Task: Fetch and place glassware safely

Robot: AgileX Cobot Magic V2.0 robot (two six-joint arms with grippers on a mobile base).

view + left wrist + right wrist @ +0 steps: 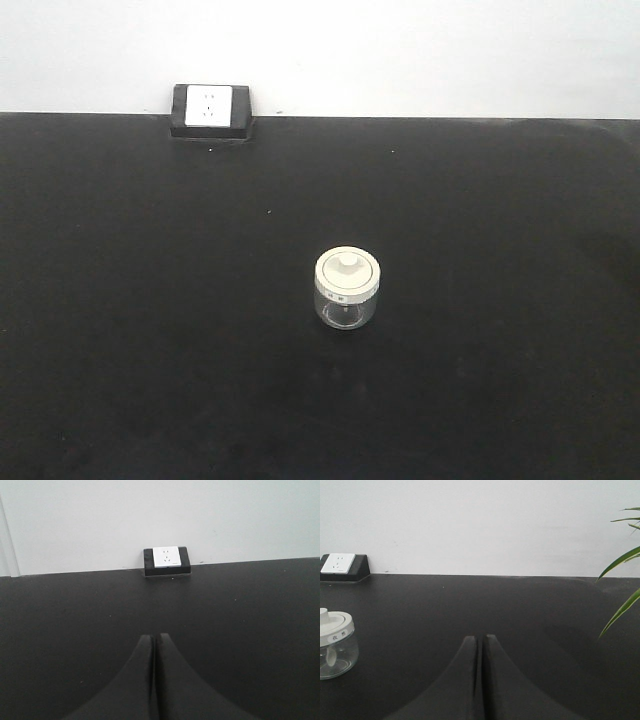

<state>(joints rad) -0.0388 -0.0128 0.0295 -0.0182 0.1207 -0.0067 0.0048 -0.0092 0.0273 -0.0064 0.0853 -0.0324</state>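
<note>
The jar [346, 290] stands upright mid-table, well apart from both grippers. Left gripper [155, 645] and right gripper [480, 645] — jaws pressed together. Risk: approaching unopened would knock the jar over — glass rolls.

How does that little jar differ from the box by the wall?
The glass jar is round and see-through with a cream lid; the socket box is rectangular, black, with a white face. The jar stands alone mid-table; the box sits at the table's far edge against the wall. Both rest on the black table, untouched.
</note>
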